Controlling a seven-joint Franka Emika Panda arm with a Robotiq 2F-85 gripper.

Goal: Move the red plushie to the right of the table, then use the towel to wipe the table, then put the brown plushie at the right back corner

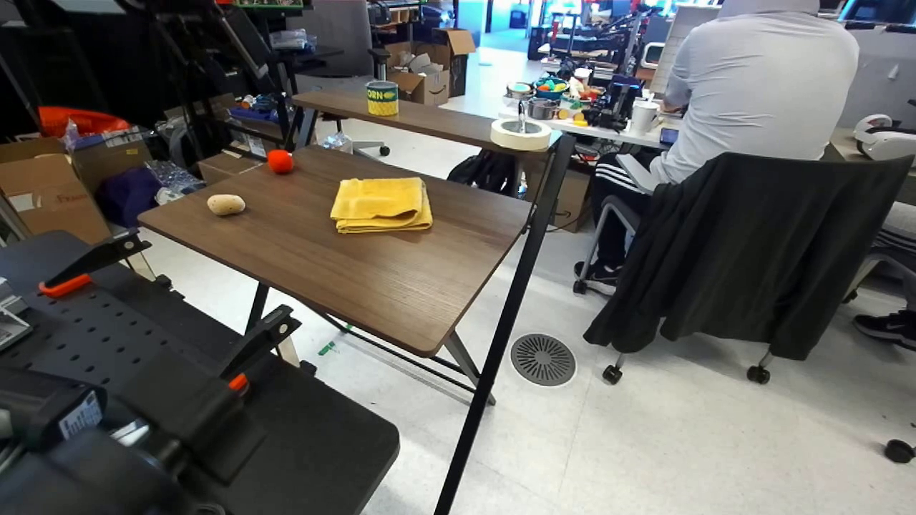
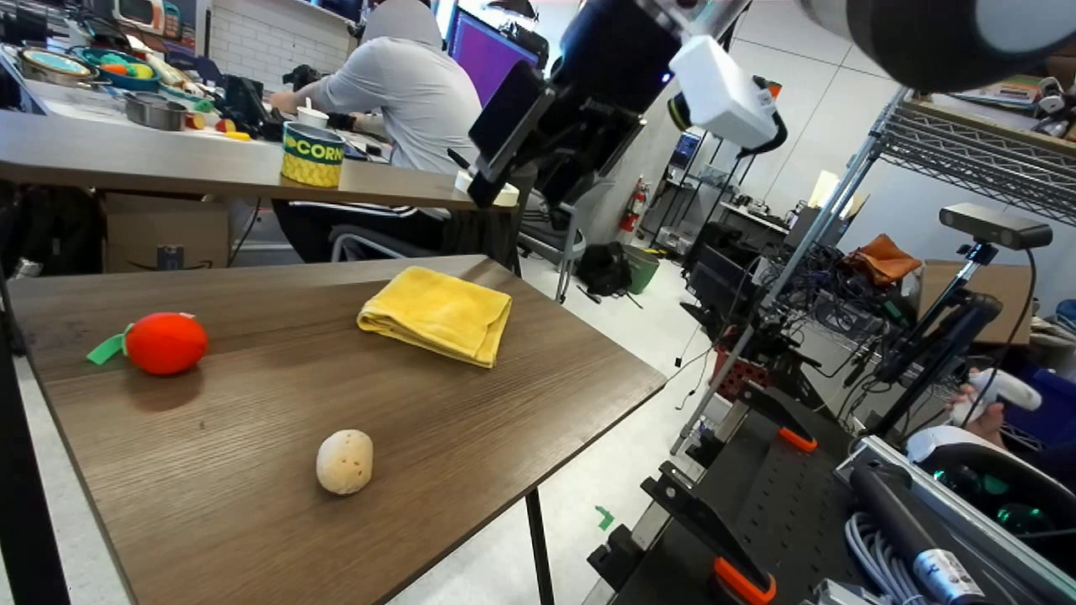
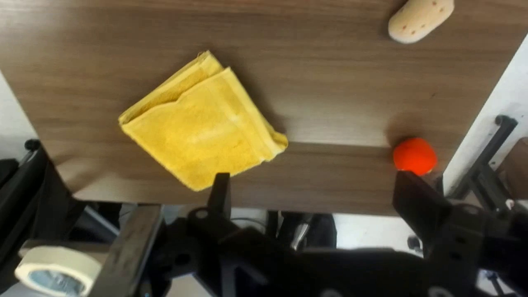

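The red plushie [image 1: 280,162] [image 2: 166,344], round with a green leaf, rests on the brown table [image 1: 401,293] [image 2: 252,538]. It also shows in the wrist view [image 3: 415,156], partly behind a fingertip. The brown plushie [image 1: 226,205] [image 2: 345,462], pale tan and potato-shaped with small dots, lies near a table edge; the wrist view cuts it off at the top [image 3: 420,20]. The yellow towel [image 1: 383,207] [image 2: 437,315] [image 3: 202,128] lies folded flat on the table. My gripper [image 3: 312,176] [image 2: 521,200] is open and empty, high above the table.
A raised shelf [image 1: 444,127] along the table's back holds a corn can [image 1: 382,99] [image 2: 313,155] and a tape roll [image 1: 521,134] [image 3: 57,270]. A black bench [image 1: 308,429] with clamps stands beside the table. A person [image 1: 758,79] sits beyond the shelf.
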